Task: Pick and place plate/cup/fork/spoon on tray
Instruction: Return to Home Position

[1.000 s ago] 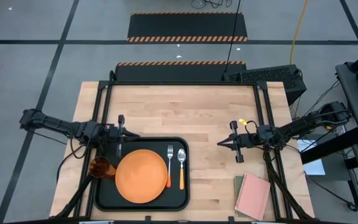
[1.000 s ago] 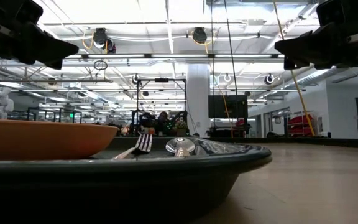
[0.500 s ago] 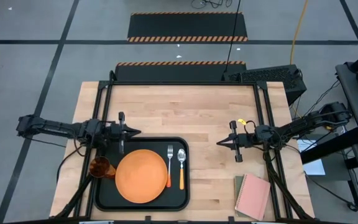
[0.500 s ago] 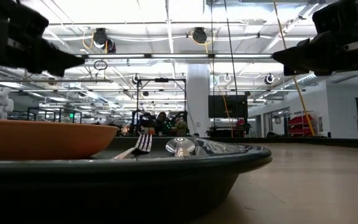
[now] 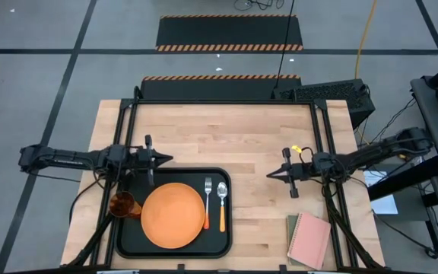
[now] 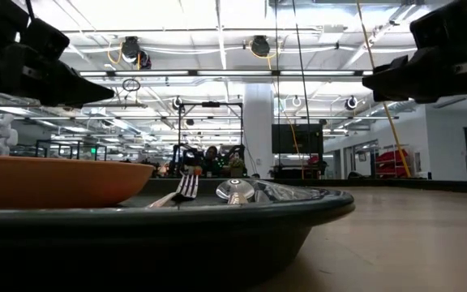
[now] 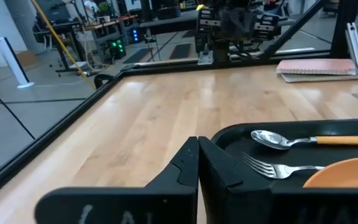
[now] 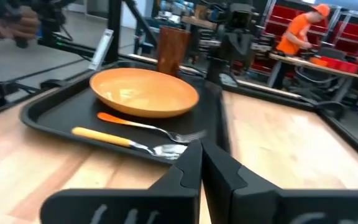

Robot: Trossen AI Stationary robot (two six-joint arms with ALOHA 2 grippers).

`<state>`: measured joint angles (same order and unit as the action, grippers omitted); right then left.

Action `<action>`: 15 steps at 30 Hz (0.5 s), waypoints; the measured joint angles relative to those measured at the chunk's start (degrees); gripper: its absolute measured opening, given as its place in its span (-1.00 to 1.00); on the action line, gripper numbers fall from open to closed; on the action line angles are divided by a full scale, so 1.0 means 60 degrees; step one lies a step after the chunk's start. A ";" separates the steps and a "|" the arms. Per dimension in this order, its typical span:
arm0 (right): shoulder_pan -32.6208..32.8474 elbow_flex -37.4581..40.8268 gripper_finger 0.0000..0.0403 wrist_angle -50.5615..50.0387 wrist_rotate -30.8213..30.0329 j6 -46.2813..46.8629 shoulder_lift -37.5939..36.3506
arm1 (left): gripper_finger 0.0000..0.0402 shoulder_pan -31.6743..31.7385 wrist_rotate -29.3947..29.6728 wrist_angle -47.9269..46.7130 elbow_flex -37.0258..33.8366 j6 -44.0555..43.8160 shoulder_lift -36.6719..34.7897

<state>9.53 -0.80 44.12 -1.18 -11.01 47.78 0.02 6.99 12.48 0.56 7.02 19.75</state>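
Observation:
The black tray (image 5: 224, 237) lies at the table's near left. On it are the orange plate (image 5: 173, 215), the fork (image 5: 207, 202) and the spoon (image 5: 222, 204), side by side to the right of the plate. The amber cup (image 5: 122, 204) stands at the tray's left rim. My left gripper (image 5: 170, 159) is shut and empty, hanging above the table just beyond the tray's far rim. My right gripper (image 5: 270, 174) is shut and empty, above the bare table to the right of the tray. The right wrist view shows the plate (image 8: 145, 92), cup (image 8: 171, 50), fork (image 8: 148, 126) and spoon (image 8: 129, 143).
A pink notebook (image 5: 309, 240) lies at the table's near right corner. Bare wood lies across the table's far half and between tray and notebook. A black frame (image 5: 219, 103) runs round the table. A person in orange (image 8: 300, 37) stands in the room behind.
My left gripper has gone a little toward the table's far edge and right, away from the tray. The tableware has kept still.

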 joint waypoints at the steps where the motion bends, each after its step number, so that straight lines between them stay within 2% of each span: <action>1: -0.0099 -0.0004 -1.00 -0.0322 -0.0010 -0.0017 -0.0276 | -0.98 0.0001 0.0003 0.0005 0.0000 -0.0008 -0.0002; 4: -0.0487 -0.0009 -1.00 -0.1194 0.0279 -0.0064 -0.1184 | -0.98 -0.0005 -0.0001 0.0030 0.0000 -0.0013 0.0000; 11: -0.1761 -0.0011 -1.00 -0.2019 0.2453 -0.0103 -0.2925 | -0.97 -0.0005 -0.0004 0.0038 0.0000 -0.0050 0.0000; 15: -0.2322 -0.0011 -1.00 -0.2360 0.2758 0.0128 -0.3480 | -0.98 -0.0005 -0.0004 0.0070 0.0000 -0.0072 0.0000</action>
<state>-4.40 -0.86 29.96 15.37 -10.25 26.90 -0.01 6.96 12.90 0.56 6.59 19.75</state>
